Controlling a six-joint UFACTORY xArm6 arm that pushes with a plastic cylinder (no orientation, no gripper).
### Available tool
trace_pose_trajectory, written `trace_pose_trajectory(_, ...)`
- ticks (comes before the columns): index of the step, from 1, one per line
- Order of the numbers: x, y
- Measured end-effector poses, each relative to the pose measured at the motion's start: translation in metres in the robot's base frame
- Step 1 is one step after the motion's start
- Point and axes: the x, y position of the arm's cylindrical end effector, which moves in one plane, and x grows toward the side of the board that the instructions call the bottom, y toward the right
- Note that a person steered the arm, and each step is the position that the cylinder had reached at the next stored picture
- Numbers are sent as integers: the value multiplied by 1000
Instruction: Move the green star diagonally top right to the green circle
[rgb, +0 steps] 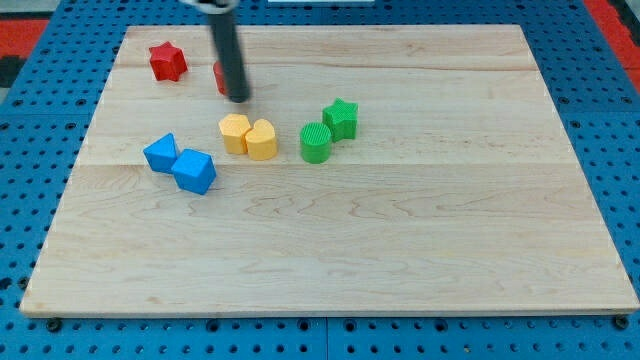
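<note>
The green star (341, 118) lies on the wooden board (400, 230), touching the upper right side of the green circle (316, 142). My tip (238, 99) stands to the view's left of both, apart from them, just above the yellow blocks. It partly hides a red block (219, 76) behind the rod.
A yellow hexagon (235, 132) and a yellow rounded block (262, 139) touch each other left of the green circle. Two blue blocks (161, 153) (194, 170) sit at the left. A red star (167, 61) lies at the top left.
</note>
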Motion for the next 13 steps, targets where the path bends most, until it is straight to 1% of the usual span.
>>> trace_pose_trajectory(1, -4, 16)
trace_pose_trajectory(3, -4, 16)
trace_pose_trajectory(5, 4, 33)
trace_pose_trajectory(6, 45, 57)
trace_pose_trajectory(7, 66, 85)
trace_pose_trajectory(8, 66, 145)
trace_pose_trajectory(9, 82, 193)
trace_pose_trajectory(10, 52, 212)
trace_pose_trajectory(11, -2, 212)
trace_pose_trajectory(13, -18, 213)
